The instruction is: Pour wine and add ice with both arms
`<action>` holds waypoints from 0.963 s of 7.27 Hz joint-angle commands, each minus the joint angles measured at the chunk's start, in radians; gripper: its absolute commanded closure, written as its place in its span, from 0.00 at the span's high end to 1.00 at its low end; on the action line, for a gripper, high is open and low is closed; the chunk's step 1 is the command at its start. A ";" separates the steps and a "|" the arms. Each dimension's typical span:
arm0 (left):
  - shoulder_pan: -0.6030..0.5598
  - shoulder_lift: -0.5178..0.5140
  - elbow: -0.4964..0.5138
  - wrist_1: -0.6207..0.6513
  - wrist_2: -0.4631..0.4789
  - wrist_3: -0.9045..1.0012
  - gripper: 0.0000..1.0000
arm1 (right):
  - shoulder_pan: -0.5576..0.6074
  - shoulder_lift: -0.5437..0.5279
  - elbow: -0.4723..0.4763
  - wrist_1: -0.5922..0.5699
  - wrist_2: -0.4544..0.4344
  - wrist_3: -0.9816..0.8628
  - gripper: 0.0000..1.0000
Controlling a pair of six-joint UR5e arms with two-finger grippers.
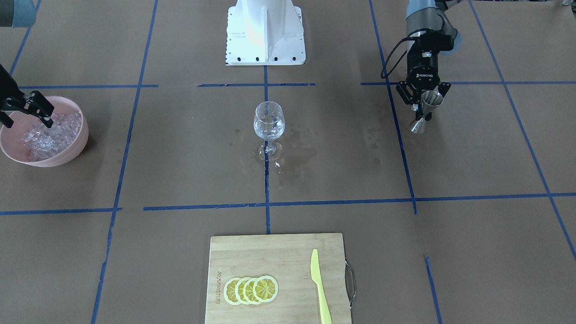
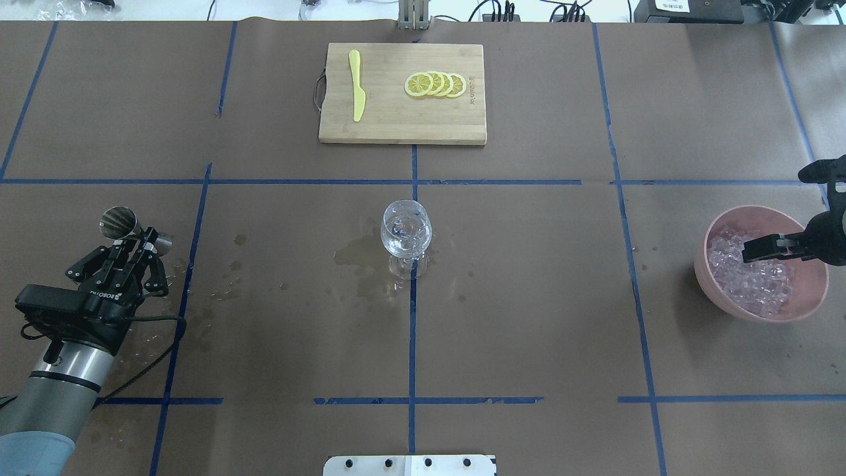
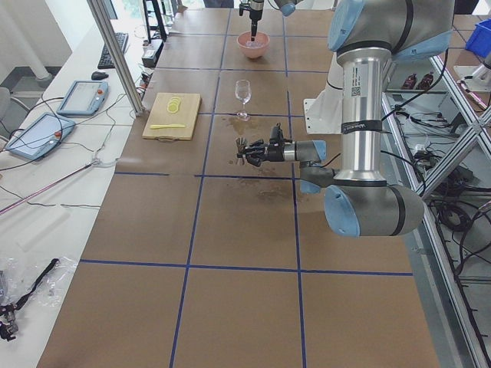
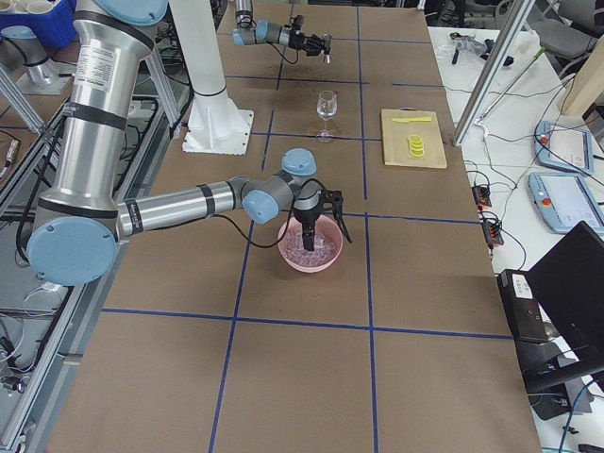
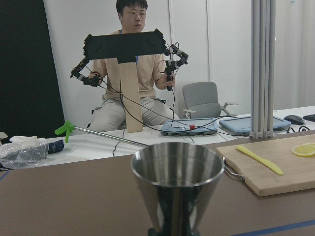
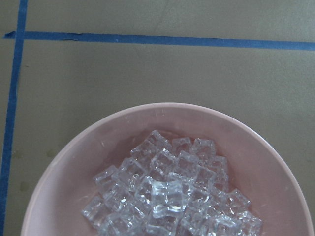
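L gripper (image 2: 135, 246): fingers clamped on waist of steel double-cone jigger (image 2: 119, 221), held clear of table. R gripper (image 1: 24, 114): fingers spread apart, tips down at heap of clear ice cubes (image 6: 170, 196) in round pink bowl (image 6: 74, 162); contact unclear. Stemmed clear wine glass (image 1: 269, 122) at centre; wine inside hard to see. Brown-paper tabletop (image 1: 180, 148), blue tape grid, wet blotches (image 2: 357, 254) by glass foot. Bamboo board (image 2: 396, 125) w/ lemon slices (image 2: 436, 84), yellow knife (image 2: 357, 92). Seated operator (image 5: 130, 73) beyond.

ROBOTIQ on the left claw (image 1: 425, 101)
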State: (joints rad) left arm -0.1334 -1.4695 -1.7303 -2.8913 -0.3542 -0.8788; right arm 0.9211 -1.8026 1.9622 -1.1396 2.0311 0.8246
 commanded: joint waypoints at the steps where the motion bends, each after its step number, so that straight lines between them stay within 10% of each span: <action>1: 0.000 0.000 0.000 0.001 0.000 -0.003 0.00 | -0.024 0.008 -0.014 0.001 -0.006 -0.007 0.91; 7: 0.000 0.000 0.006 0.001 0.000 -0.006 0.00 | -0.025 0.063 -0.085 0.000 -0.012 -0.018 0.77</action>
State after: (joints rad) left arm -0.1334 -1.4695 -1.7249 -2.8900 -0.3543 -0.8851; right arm 0.8960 -1.7405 1.8820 -1.1397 2.0207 0.8071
